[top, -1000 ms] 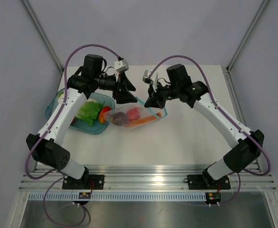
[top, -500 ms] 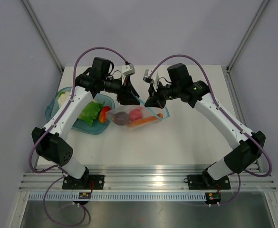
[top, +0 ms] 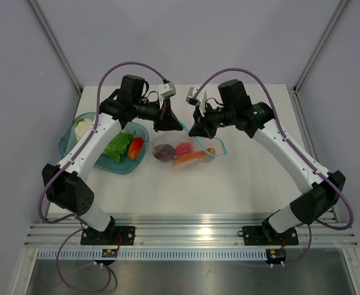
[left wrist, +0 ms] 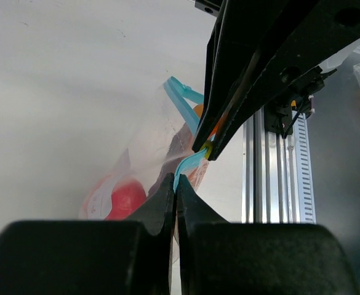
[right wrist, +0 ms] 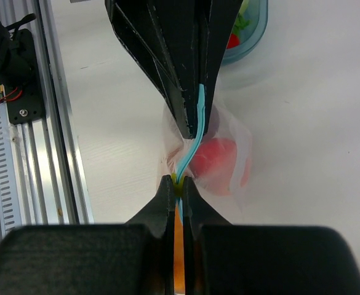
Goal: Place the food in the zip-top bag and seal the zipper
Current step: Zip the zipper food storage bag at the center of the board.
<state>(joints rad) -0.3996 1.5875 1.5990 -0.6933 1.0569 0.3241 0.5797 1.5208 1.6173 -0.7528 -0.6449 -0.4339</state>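
Note:
The clear zip-top bag [top: 189, 152] hangs bunched between my two grippers near the table's middle. Inside it show a red round piece [top: 184, 148], a dark purple piece [top: 164, 153] and an orange carrot-like piece [top: 192, 157]. My left gripper [left wrist: 175, 179] is shut on the teal zipper [left wrist: 184, 166]. A short way along the same strip, my right gripper [right wrist: 178, 181] is shut on the zipper [right wrist: 194, 147], at a small yellow-green tab. In the top view the left gripper [top: 168, 126] and right gripper [top: 196, 131] almost touch.
A teal translucent bowl [top: 91, 160] sits left of the bag, holding a green leafy piece [top: 116, 146], a red-orange piece [top: 135, 147] and a white piece [top: 82, 128]. The aluminium rail [top: 192, 233] runs along the near edge.
My left gripper moved down to the bag's top and closed on the zipper. The bag bunched up and shifted slightly right. The right gripper kept its pinch.

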